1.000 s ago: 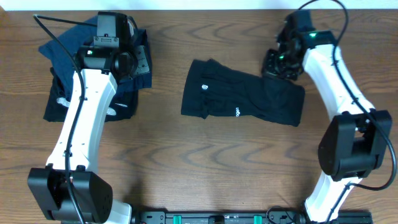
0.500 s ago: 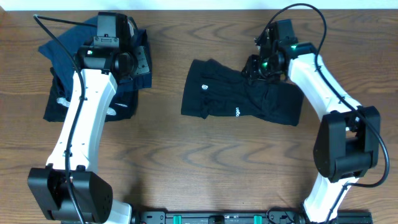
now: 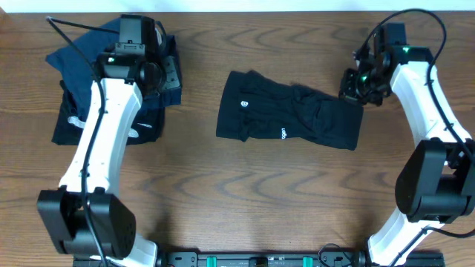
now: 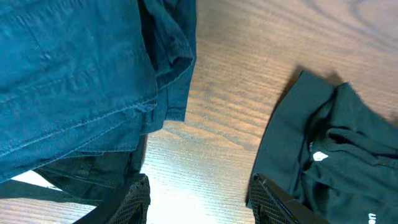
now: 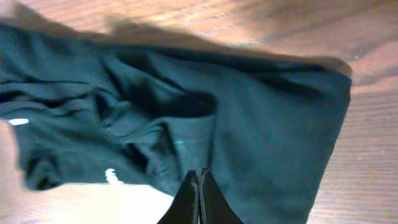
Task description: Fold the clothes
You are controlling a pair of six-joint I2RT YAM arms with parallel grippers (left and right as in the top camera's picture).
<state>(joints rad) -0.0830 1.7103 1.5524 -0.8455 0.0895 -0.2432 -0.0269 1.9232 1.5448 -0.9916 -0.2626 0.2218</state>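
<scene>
- Seems late in the folding: black top [image 3: 289,119] bundled compactly mid-table [image 3: 245,193], though rumpled across its middle.
- Right gripper [image 3: 355,80]: just off the top's upper right corner, jaws pressed together, clamping nothing.
- Left gripper [image 4: 199,205]: well left of the top, by the navy garments [image 3: 82,59], jaws apart and empty.
- Next, probably: part the right jaws, pinch the top's right edge, then smooth or fold toward its logo end.
- No containers in view.

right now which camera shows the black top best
Overhead: the whole black top shows, every edge in frame. The right wrist view gives a close, cropped stretch of it; the left wrist view catches only one end.
</scene>
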